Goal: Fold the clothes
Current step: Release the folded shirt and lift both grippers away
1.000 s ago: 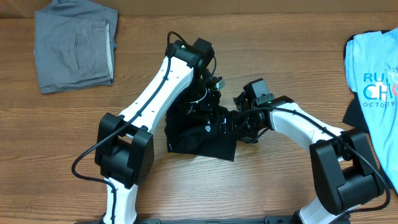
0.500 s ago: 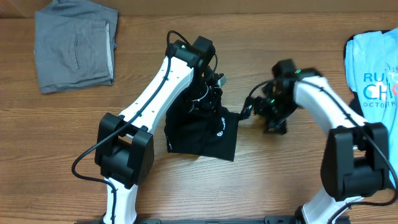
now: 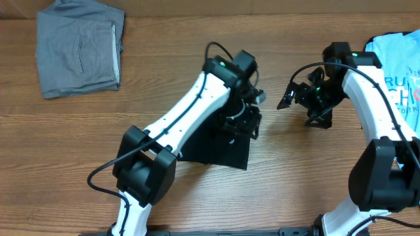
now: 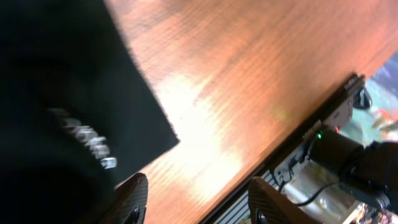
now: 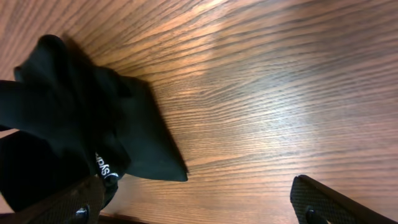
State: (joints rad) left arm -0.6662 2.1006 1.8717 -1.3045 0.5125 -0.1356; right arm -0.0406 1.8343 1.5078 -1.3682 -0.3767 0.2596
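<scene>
1. A brown wooden table (image 3: 295,183) carries everything.
2. A light blue printed T-shirt (image 3: 403,52) lies at the table's right edge.
3. A folded grey garment (image 3: 79,56) sits at the far-left corner.
4. A black garment with a small white logo (image 3: 223,151) lies mid-table.
5. The left gripper (image 4: 199,199) is over the black garment's edge, fingers apart.
6. The right gripper (image 5: 202,202) is spread wide and holds nothing, to that garment's right.

Even bright overhead light, soft shadows under the arms, glare patch on the worktop (image 4: 205,134) in left wrist view, that view blurred, black cloth (image 5: 74,130) with white logo visible
</scene>
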